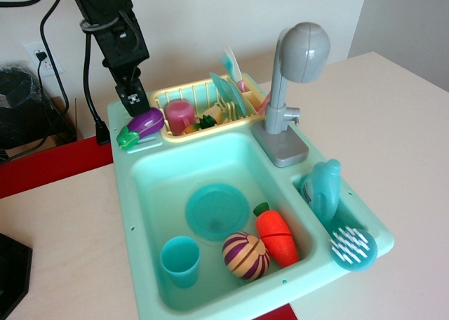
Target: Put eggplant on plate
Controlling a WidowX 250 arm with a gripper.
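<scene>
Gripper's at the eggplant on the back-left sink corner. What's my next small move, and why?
Probably stay open and move down over the eggplant. The gripper sits right above the eggplant, which rests on the rim; the open jaws need to be around it before they close.

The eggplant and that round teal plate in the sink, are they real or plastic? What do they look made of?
The eggplant looks like glossy moulded plastic: bright highlights on its purple skin and a flat, uniform green cap. The plate also looks plastic, with a smoother satin finish, even teal colour and a moulded raised rim. Both appear to be toys.
</scene>
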